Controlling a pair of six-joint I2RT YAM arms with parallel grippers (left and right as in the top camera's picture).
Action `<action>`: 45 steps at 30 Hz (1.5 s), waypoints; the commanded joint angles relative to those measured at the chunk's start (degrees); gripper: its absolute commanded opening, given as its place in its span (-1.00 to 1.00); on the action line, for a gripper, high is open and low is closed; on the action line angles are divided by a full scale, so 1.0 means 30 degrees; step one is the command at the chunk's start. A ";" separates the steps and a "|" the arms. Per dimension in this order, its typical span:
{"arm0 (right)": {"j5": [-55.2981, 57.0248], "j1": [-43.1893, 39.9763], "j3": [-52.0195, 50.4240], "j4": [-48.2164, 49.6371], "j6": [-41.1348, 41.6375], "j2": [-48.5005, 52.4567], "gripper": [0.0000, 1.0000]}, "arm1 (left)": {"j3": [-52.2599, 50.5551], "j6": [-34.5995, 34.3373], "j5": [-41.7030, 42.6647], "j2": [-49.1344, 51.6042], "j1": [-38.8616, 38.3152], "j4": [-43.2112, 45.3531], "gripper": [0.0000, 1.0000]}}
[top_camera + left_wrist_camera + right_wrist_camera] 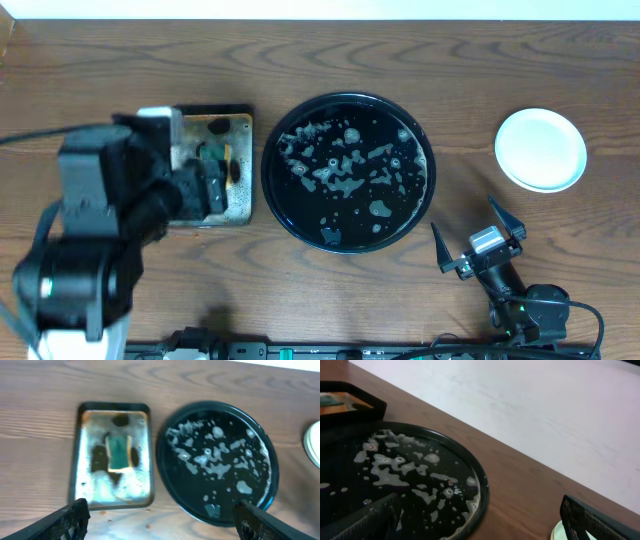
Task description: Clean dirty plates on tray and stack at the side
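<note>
While both claws hang spread wide above the wooden table, the round black tray sits mid-table and the plates lie well to its right, apart from it. The right claw hovers at the near right with its two dark, pointed fingers parted and nothing between them. The plates are to its far right and the tray to its far left, and it touches neither. The left claw is also spread and holds nothing. It hangs high over a smaller rectangular tray to the left of the round tray. The round tray is glossy black with a raised rim, and its floor is dotted with pale grey patches of foam and water. The rectangular tray is dark-rimmed, with a wet, stained, shiny floor and a green sponge with yellow edges lying in the middle. The plates appear as a smooth, round, shallow disc, very pale and almost white. How many are stacked cannot be told. The table is brown with a wavy grain.
</note>
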 commanded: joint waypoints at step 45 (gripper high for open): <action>-0.0015 -0.0124 -0.0095 0.0029 0.0342 -0.0080 0.99 | -2.6148 -0.0481 -0.2841 -1.8892 -0.0211 2.2112 0.85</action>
